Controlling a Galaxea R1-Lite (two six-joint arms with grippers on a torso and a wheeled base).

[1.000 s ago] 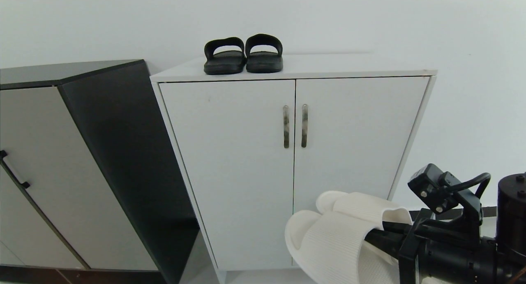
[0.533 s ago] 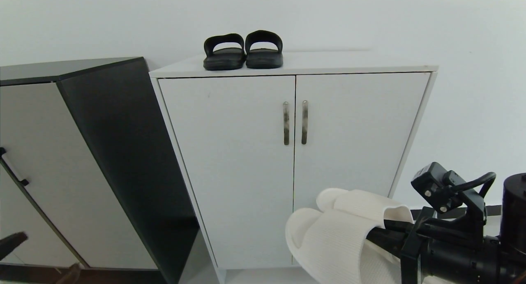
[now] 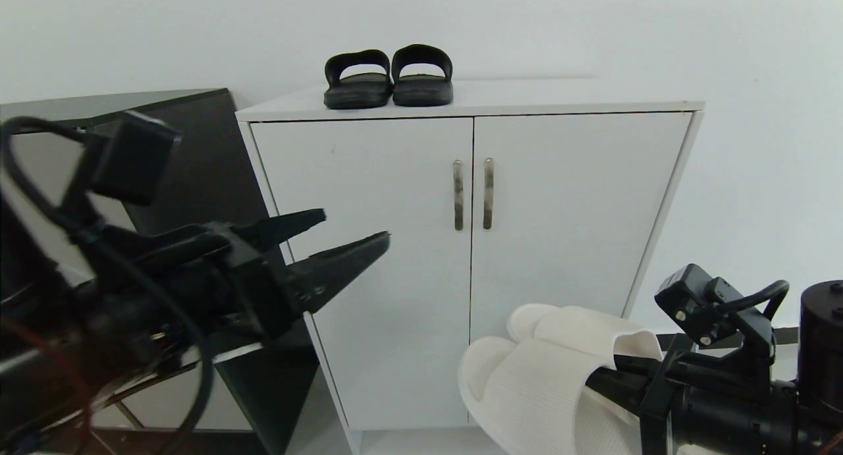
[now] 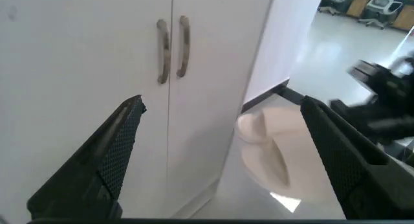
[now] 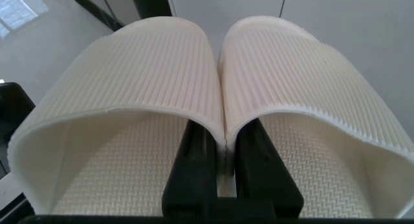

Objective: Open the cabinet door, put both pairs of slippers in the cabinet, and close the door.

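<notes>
A white cabinet (image 3: 369,297) stands before me with both doors shut and two metal handles (image 3: 472,193) at the middle seam. A pair of black slippers (image 3: 388,77) rests on its top, left of centre. My left gripper (image 3: 355,226) hangs open in front of the left door, empty; the left wrist view has the gripper (image 4: 223,120) facing the handles (image 4: 172,49). My right gripper (image 3: 602,379) is low before the right door, shut on a pair of white slippers (image 3: 533,382). In the right wrist view the gripper (image 5: 224,153) pinches the white slippers' (image 5: 129,75) inner edges together.
A dark cabinet (image 3: 211,139) with a grey front stands close to the left of the white one, partly hidden by my left arm. A plain white wall (image 3: 757,80) rises behind. Pale floor (image 4: 323,62) stretches to the right of the white cabinet.
My left arm has risen from the lower left into the head view, its open gripper now before the left door. The camera has tilted slightly. The right gripper still holds the white slippers.
</notes>
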